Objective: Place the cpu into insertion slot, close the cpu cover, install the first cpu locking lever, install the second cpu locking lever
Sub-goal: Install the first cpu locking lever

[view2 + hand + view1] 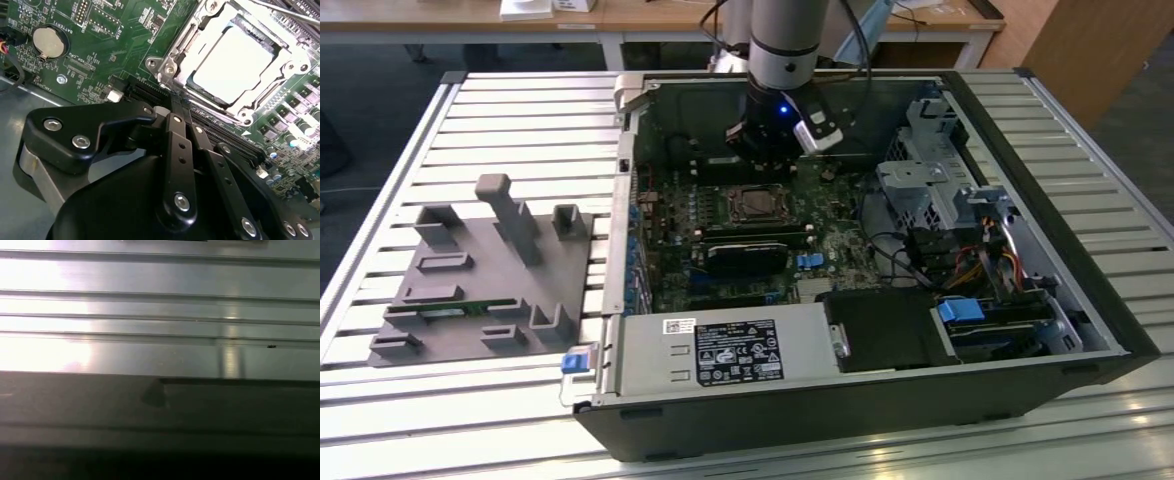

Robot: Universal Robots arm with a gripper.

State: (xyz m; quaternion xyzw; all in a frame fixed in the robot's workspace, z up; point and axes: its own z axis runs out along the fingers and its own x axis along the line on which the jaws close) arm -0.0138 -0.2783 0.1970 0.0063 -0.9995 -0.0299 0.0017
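The cpu [232, 62] lies flat in the insertion slot [156, 65] on the green motherboard, its pale metal top showing through the window of the cpu cover [186, 46], which lies down over it. A thin metal lever rod [287, 12] runs along the socket's far side. My gripper [179, 102] is shut with nothing between its black fingers, its tips just short of the socket's near edge. In the exterior view the gripper [771, 160] hangs inside the open computer case, just behind the insertion slot [754, 205].
A coin battery [48, 41] sits on the board beside the socket. Black memory slots [750, 232] lie in front of it. Drive cages and cables [947, 210] fill the exterior view's right of the case. A grey fixture [487, 270] stands on the slatted table [160, 310].
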